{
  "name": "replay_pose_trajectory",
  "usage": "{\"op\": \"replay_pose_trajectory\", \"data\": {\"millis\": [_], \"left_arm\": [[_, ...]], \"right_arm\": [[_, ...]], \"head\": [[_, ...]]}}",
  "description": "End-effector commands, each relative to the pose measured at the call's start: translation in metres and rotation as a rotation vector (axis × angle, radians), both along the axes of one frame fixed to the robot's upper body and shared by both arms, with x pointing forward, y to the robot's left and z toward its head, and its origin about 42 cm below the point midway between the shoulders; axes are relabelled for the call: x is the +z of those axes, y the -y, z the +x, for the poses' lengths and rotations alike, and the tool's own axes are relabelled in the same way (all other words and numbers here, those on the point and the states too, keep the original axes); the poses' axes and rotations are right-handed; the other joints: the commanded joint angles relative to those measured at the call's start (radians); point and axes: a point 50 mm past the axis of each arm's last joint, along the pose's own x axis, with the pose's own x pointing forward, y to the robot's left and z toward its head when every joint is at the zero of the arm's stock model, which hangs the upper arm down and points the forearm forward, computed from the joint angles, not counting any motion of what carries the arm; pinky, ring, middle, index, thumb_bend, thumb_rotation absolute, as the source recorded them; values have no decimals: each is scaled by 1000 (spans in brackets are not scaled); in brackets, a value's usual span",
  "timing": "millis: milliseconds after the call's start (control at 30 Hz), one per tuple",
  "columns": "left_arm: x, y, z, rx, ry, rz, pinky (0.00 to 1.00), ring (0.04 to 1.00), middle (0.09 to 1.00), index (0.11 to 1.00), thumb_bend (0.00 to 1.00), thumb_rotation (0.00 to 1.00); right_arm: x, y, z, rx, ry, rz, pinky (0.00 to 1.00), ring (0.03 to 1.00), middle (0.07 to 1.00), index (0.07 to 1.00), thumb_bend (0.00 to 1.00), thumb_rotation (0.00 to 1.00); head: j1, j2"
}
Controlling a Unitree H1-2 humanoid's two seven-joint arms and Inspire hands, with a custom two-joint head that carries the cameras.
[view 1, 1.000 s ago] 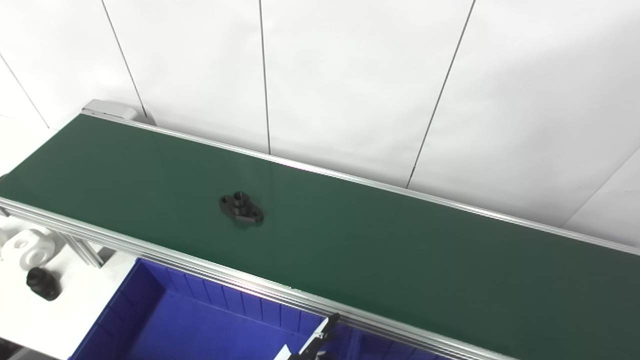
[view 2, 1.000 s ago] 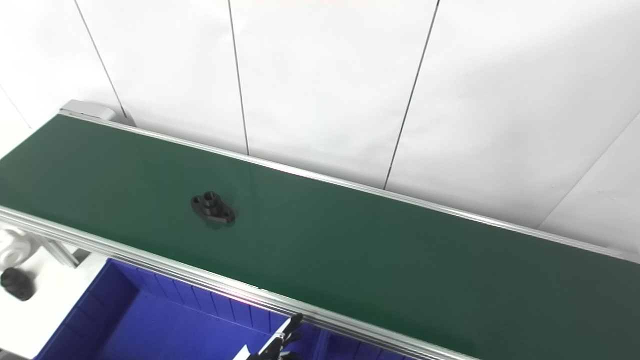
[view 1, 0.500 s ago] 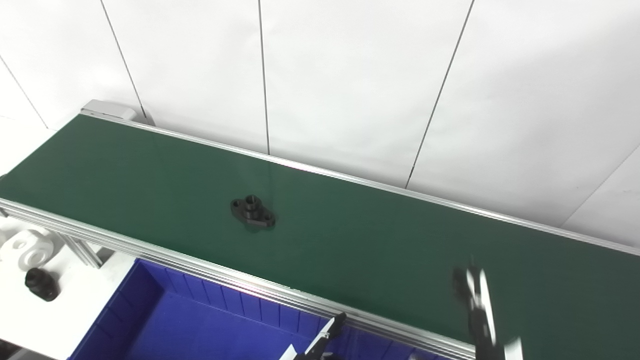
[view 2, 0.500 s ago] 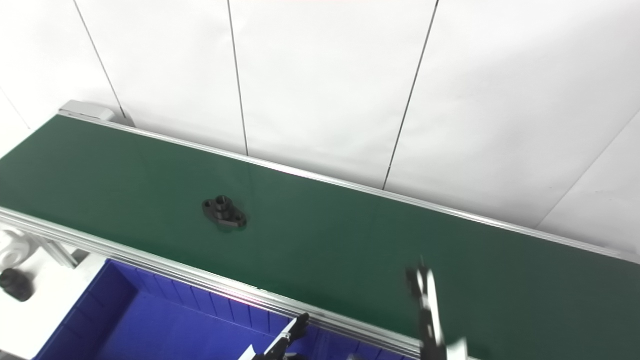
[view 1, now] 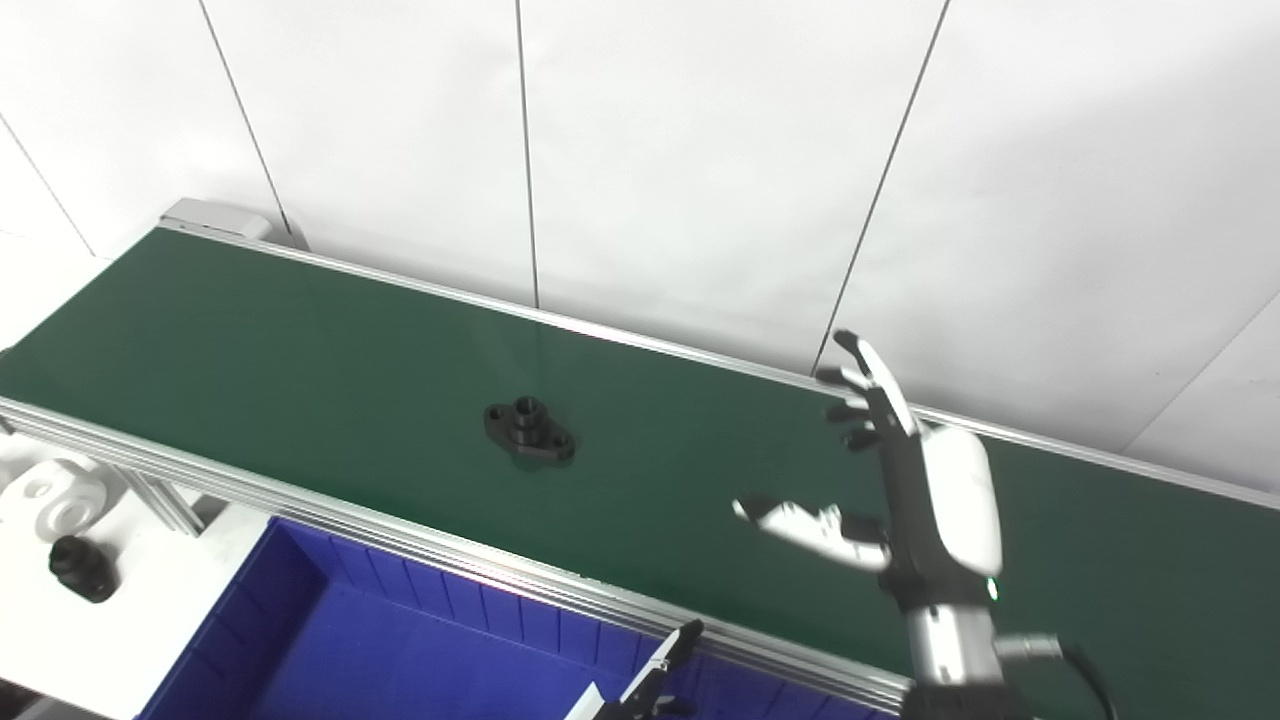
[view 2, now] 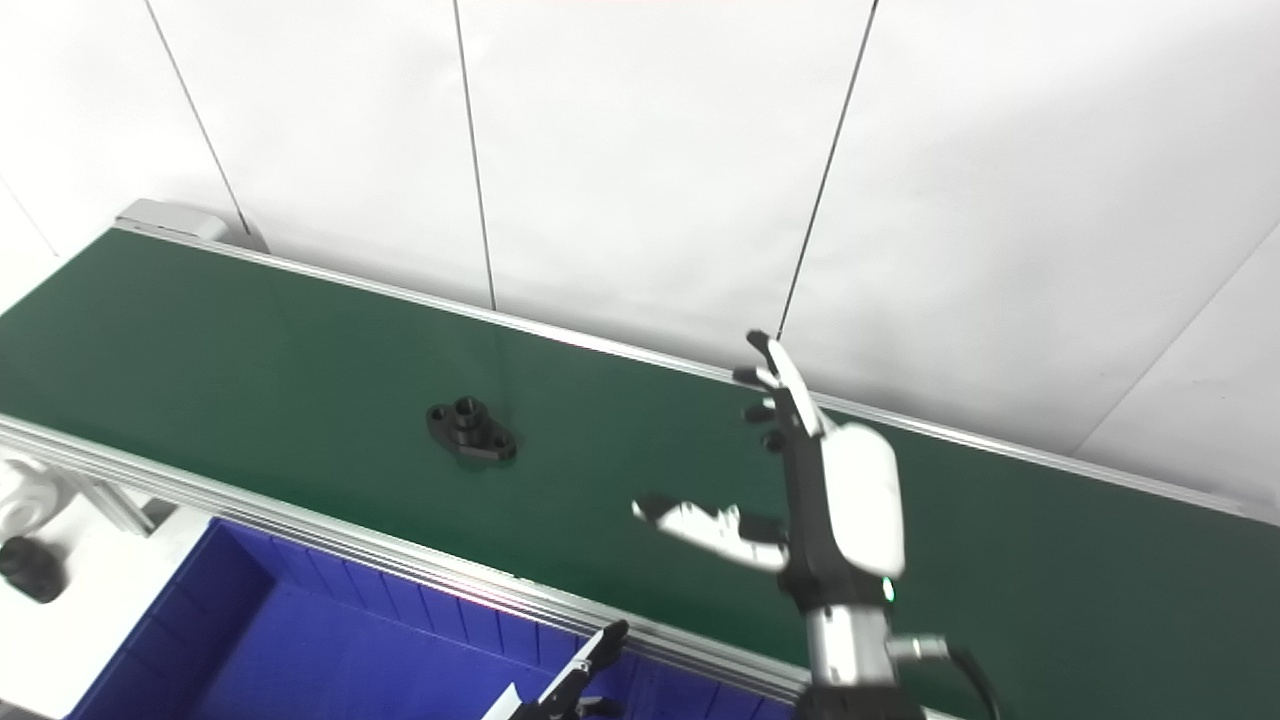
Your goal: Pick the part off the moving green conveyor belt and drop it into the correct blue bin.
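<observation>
A small black flanged part (view 1: 529, 431) lies flat on the green conveyor belt (view 1: 300, 340), left of centre. My right hand (view 1: 905, 490) stands raised over the belt to the right of the part, open, fingers pointing up and thumb stretched left, holding nothing. Only the fingertips of my left hand (view 1: 660, 675) show at the bottom edge, over the blue bin (view 1: 380, 640); whether that hand is open or shut cannot be seen.
The belt's aluminium near rail (view 1: 400, 540) runs between belt and bin. A white round part (view 1: 55, 495) and a black knob-like part (view 1: 80, 565) rest on the white surface at the lower left. White wall panels rise behind the belt.
The black part has travelled rightward along the belt. My right hand rose from the bottom edge to stand upright and open over the belt. The left fingertips shifted slightly right.
</observation>
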Motion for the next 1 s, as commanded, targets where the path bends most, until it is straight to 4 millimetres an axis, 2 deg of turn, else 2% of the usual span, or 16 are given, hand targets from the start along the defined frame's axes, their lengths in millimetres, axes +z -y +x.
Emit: {"op": "replay_pose_trajectory", "data": {"millis": [0, 67, 267, 400, 467, 667, 867, 967], "left_arm": [[10, 6, 4, -12, 51, -30, 811, 998, 1000, 1000, 933, 798], [10, 6, 4, -13, 53, -36, 793, 994, 1000, 1000, 920, 784], [8, 8, 3, -27, 48, -26, 805, 993, 1000, 1000, 935, 789], [11, 14, 1, -27, 57, -28, 826, 990, 1000, 1000, 933, 785], [13, 17, 0, -33, 66, -24, 816, 995, 1000, 1000, 922, 793], [20, 28, -5, -45, 55, -44, 811, 1000, 1000, 1000, 916, 793], [27, 38, -9, -45, 48, -67, 812, 1000, 1000, 1000, 930, 789], [31, 40, -9, -43, 31, -89, 820, 1000, 1000, 1000, 953, 782]], "right_arm": [[12, -12, 17, 12, 17, -40, 611, 740, 831, 925, 965, 765], [12, -21, 33, 17, 3, -86, 631, 771, 850, 928, 980, 770], [5, -45, 69, 18, 3, -249, 593, 722, 815, 921, 1000, 747], [-1, -59, 86, 26, 13, -387, 582, 708, 799, 920, 1000, 730], [-3, -64, 90, 25, 32, -453, 572, 696, 806, 907, 1000, 708], [-15, -89, 105, 47, 32, -638, 534, 676, 831, 898, 1000, 737], [-30, -104, 114, 63, 0, -709, 490, 634, 825, 866, 1000, 719], [-36, -109, 118, 72, -18, -729, 484, 656, 818, 862, 1000, 723]], "head": [[0, 0], [2, 3], [3, 8], [16, 19], [28, 24], [64, 32], [80, 46], [81, 48]]}}
